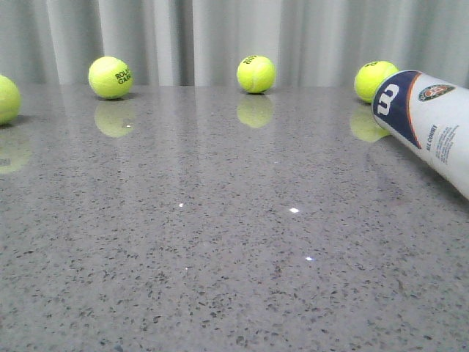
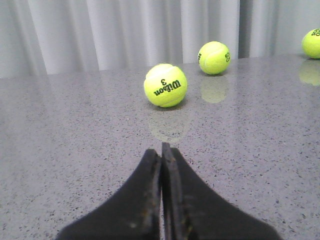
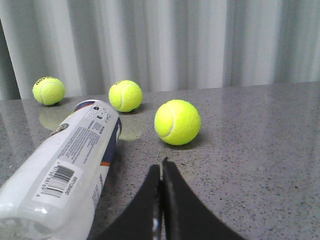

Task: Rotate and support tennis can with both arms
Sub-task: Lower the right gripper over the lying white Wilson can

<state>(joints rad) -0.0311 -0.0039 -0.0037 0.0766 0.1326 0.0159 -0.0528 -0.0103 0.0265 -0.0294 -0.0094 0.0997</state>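
Note:
The tennis can (image 1: 429,121) lies on its side at the right of the table, its navy end with the white W pointing to the back left. In the right wrist view the tennis can (image 3: 65,165) lies just beside my right gripper (image 3: 161,167), which is shut and empty, apart from it. My left gripper (image 2: 161,150) is shut and empty over bare table, with a tennis ball (image 2: 165,85) ahead of it. Neither gripper shows in the front view.
Yellow-green tennis balls lie along the back of the grey speckled table (image 1: 220,242): one at far left (image 1: 6,99), one (image 1: 110,77), one (image 1: 256,73) and one behind the can (image 1: 375,79). A ball (image 3: 177,122) lies just ahead of my right gripper. A grey curtain hangs behind.

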